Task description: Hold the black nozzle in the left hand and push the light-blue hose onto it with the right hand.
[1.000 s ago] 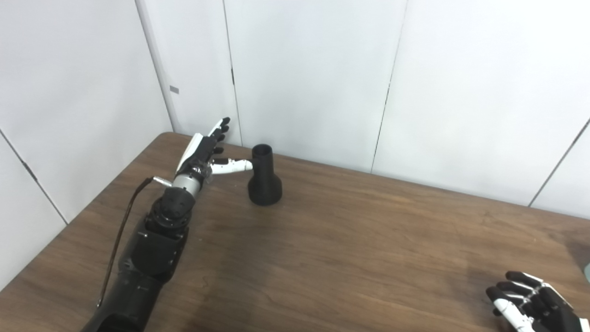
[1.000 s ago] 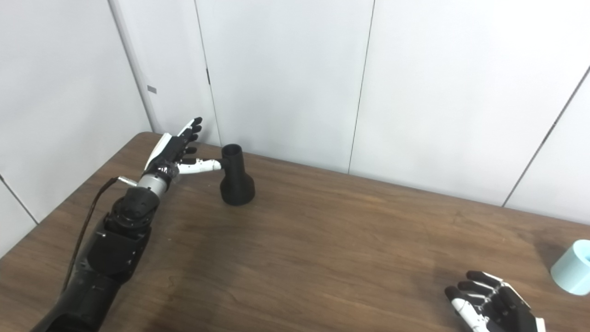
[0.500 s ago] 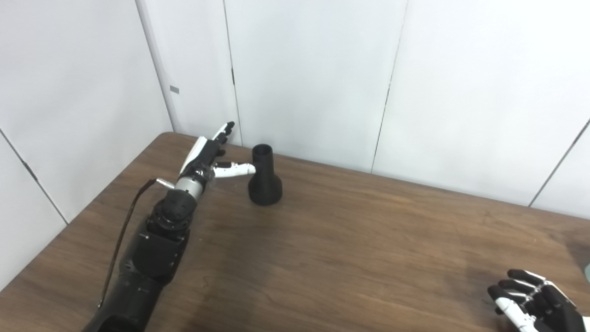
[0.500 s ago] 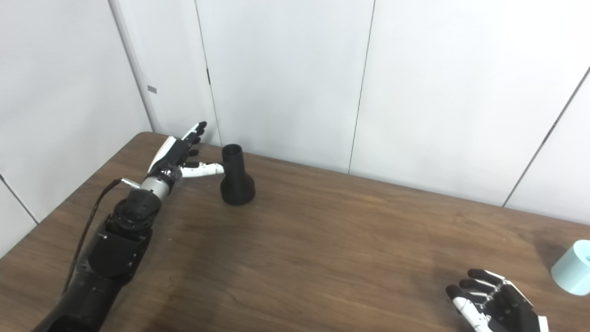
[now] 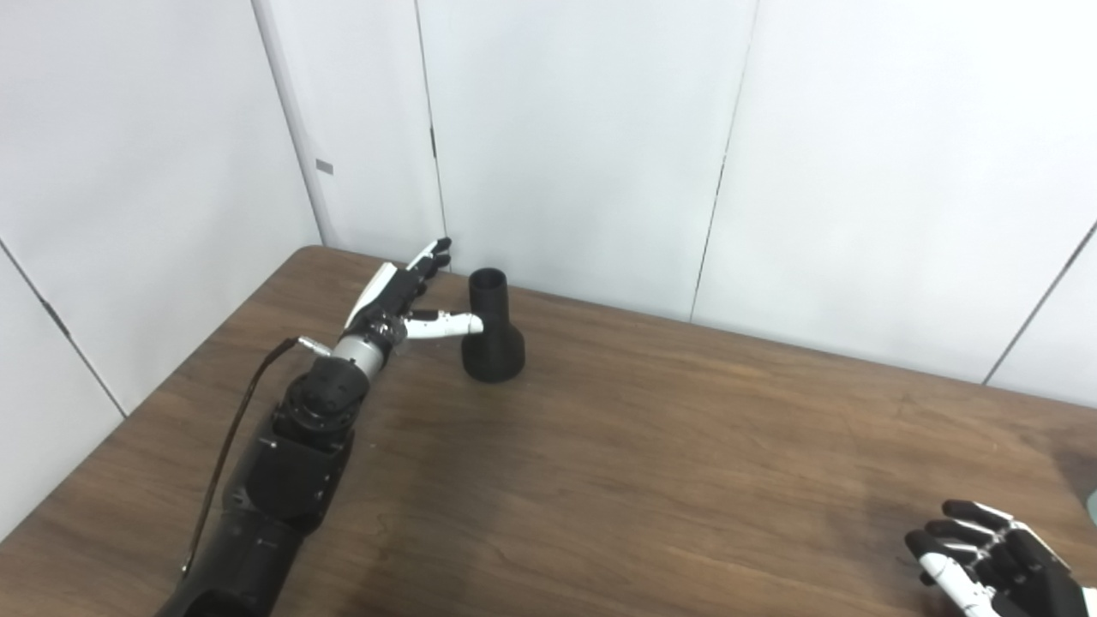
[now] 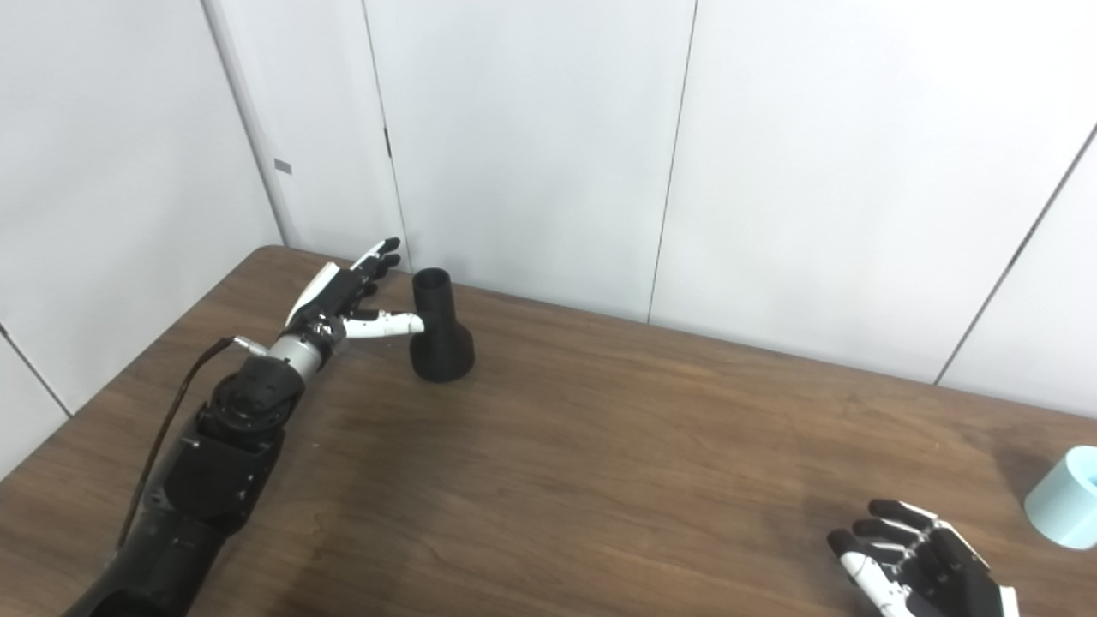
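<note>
left hand (image 5: 396, 302): over the last second i have brought it forward and lower along the near-left side of the black nozzle (image 5: 492, 330). fingers spread and straight, pointing past the nozzle's neck toward the wall; thumb laid out sideways, its tip at or touching the neck just above the flare. nothing held. the wrap is not yet made; i judge the step in hand to be the approach to the grasp, close to closing.

black nozzle: upright on its wide base on the tabletop (image 5: 651, 446), near the far left corner, open neck up. same spot as a second ago; the thumb has not shifted it.

right hand (image 6: 917, 566): low at the near right edge, fingers apart and slightly curled, holding nothing. it has barely drifted; i read it as waiting.

light-blue hose (image 6: 1063, 497): standing upright at the far right edge of the tabletop, open end up, near the right hand but apart from it, untouched.

view difference: the right eye view shows the hose plainly; in the left eye view only a sliver of it clips the right edge. the left eye view shows a little more of the left forearm cable (image 5: 230, 437).
</note>
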